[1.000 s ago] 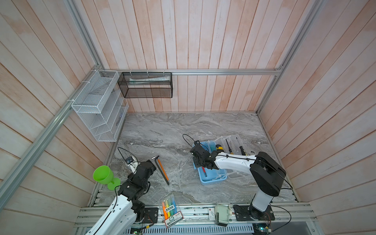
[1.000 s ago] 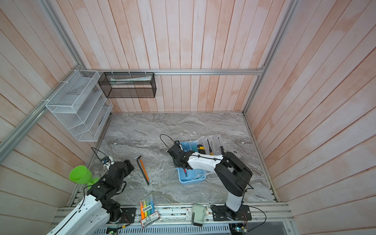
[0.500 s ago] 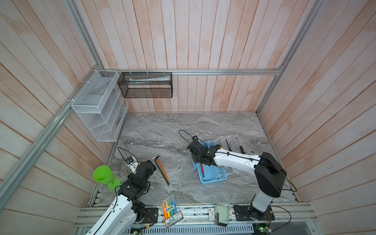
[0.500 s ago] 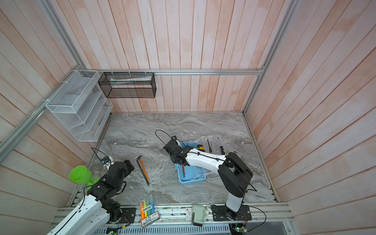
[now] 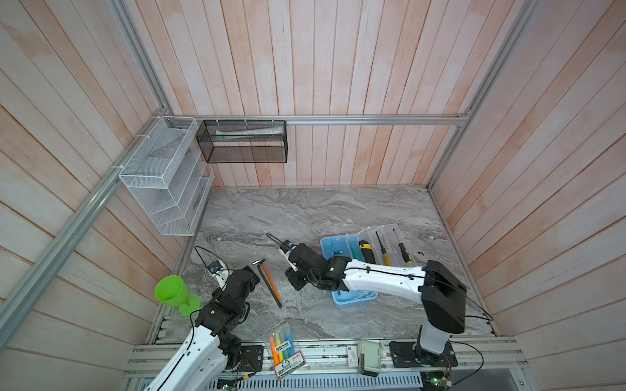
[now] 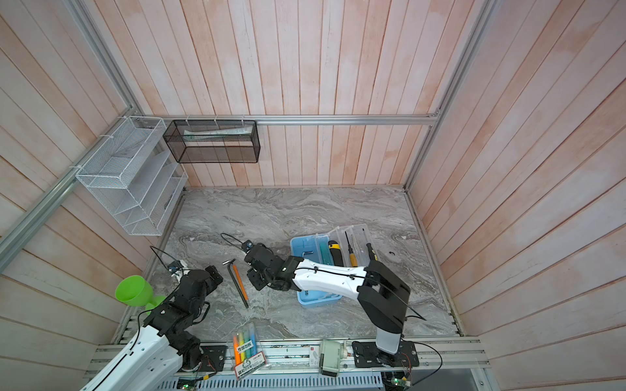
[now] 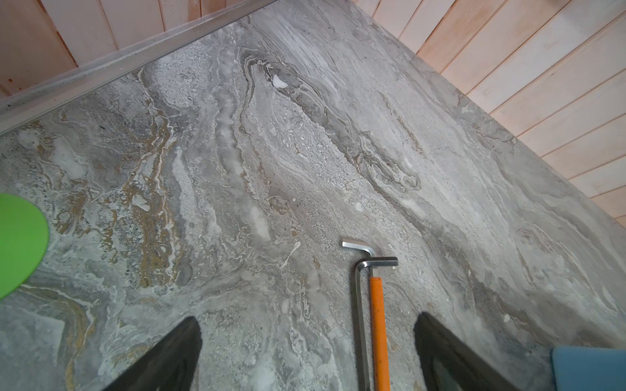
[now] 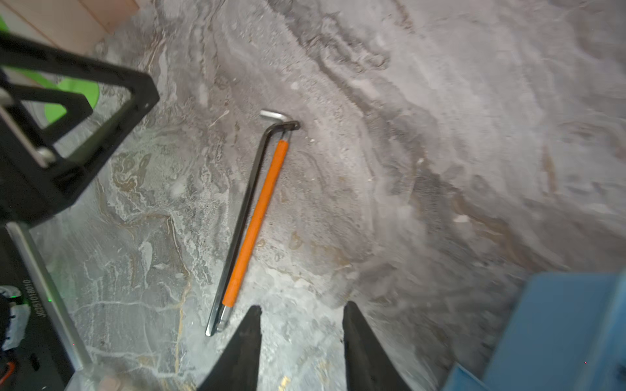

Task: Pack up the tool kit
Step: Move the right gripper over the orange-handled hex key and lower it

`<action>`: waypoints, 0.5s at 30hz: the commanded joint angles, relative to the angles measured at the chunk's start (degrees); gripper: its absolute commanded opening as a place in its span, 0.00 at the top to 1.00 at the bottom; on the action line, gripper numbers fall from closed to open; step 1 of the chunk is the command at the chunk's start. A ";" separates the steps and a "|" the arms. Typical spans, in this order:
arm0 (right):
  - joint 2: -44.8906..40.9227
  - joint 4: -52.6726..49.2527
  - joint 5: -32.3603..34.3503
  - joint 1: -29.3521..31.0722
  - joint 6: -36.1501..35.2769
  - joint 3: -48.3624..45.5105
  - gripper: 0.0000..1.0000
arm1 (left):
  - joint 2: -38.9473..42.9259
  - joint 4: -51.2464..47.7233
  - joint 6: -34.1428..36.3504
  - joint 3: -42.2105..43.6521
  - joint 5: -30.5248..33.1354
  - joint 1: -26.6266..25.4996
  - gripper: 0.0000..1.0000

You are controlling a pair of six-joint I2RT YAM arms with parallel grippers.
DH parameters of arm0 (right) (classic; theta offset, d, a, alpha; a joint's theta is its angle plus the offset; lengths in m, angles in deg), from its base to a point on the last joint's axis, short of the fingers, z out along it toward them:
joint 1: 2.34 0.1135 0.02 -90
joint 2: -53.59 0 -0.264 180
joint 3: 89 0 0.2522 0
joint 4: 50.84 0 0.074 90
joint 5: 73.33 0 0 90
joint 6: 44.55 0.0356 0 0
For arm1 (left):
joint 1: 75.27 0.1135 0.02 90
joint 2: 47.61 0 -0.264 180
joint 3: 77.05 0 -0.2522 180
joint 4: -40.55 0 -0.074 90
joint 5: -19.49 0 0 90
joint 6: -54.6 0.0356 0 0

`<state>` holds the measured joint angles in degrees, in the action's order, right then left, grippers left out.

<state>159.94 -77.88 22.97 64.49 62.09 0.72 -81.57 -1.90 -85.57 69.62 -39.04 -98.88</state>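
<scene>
The light-blue tool kit case (image 5: 354, 298) (image 6: 318, 299) lies open on the right, its clear lid (image 5: 389, 237) folded back with screwdrivers on it. Two long hex keys, one dark (image 8: 244, 210) (image 7: 359, 304) and one with an orange sleeve (image 5: 270, 281) (image 6: 240, 279) (image 8: 255, 223) (image 7: 377, 321), lie side by side on the marble left of the case. My right gripper (image 5: 293, 282) (image 6: 254, 281) (image 8: 301, 306) hangs open and empty just beside the keys' ends. My left gripper (image 5: 252, 270) (image 6: 215, 270) (image 7: 306, 316) is wide open; the keys run between its fingers, nearer one.
A green goblet (image 5: 171, 292) stands at the left edge behind my left arm. A clear pack of highlighters (image 5: 284, 348) lies on the front rail. A white wire rack (image 5: 162, 179) and a black mesh basket (image 5: 242, 145) hang on the walls.
My right gripper has left the case, swung left to the hex keys and opened its jaws. The left arm has not moved.
</scene>
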 commanded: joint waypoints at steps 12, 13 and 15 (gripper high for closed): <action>21.45 -1.71 -0.57 -0.20 1.08 19.72 0.66 | 0.19 -0.65 -0.60 0.85 0.67 0.37 0.00; 22.18 -1.73 -0.65 -0.42 1.39 20.55 0.66 | 0.21 -0.81 -0.92 0.83 0.97 0.41 0.00; 23.95 -2.38 -1.31 -0.77 1.60 22.76 0.67 | 0.12 -1.51 -1.97 0.69 1.91 0.35 0.00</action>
<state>181.40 -78.40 20.68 64.49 62.55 20.57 -81.57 -2.01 -86.18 69.62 -38.74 -98.82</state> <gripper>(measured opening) 0.333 0.997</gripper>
